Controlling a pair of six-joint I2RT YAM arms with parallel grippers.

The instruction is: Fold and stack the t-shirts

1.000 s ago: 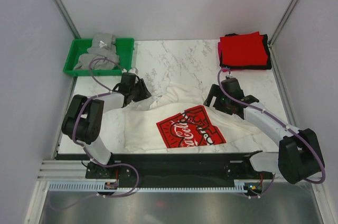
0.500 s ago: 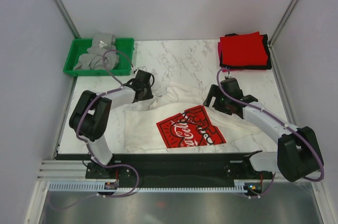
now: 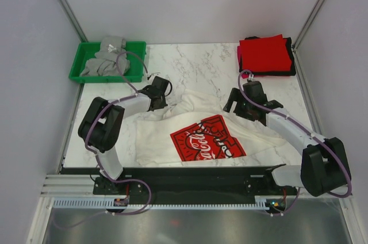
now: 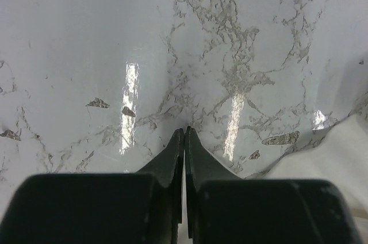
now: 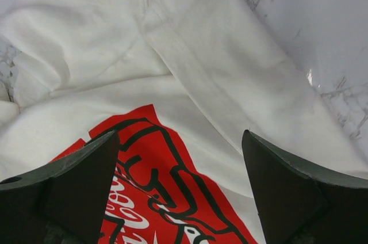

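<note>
Right wrist: gripper [image 5: 179, 140] agape above t-shirt [image 5: 218, 65]

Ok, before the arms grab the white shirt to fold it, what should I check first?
1. The right claw is open: ok, fingers wide apart over the white shirt.
2. The left claw is open: not ok, it is shut on the white shirt's edge.
3. The shirt lies flat: not ok, it is rumpled.
4. The red print faces up: ok.
5. The red shirt lies folded at the far right: ok.
6. The right claw touches cloth: cannot tell.
</note>
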